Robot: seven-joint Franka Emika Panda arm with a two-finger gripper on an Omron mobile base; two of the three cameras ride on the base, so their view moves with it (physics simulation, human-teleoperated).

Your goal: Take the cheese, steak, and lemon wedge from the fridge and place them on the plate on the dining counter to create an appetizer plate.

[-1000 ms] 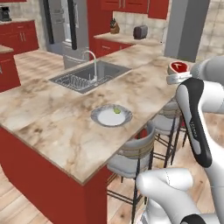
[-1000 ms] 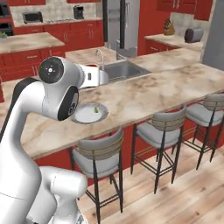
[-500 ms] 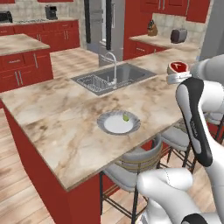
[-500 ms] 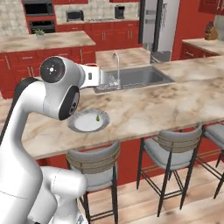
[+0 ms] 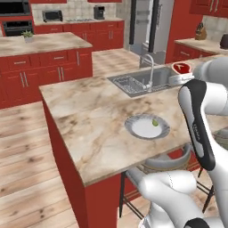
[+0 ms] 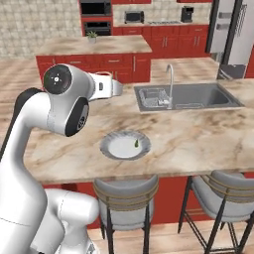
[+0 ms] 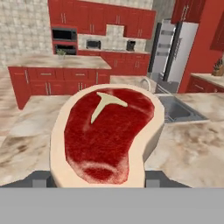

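1 steak (image 7: 107, 133) in claw (image 7: 98, 179), 1 lemon wedge (image 5: 155, 122) on plate (image 5: 133, 122).

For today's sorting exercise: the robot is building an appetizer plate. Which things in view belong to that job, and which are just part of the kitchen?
Belong to the job:
steak, held in the gripper
lemon wedge, on the plate
dining counter
fridge

Just there:
sink
faucet
stools
microwave

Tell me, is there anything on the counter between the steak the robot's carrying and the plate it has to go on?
Nothing visible blocks it. The steak is held in the tool above the dining counter. The stretch of counter toward the plate is bare, and the plate holds only the lemon wedge just off its centre, leaving the rest free.
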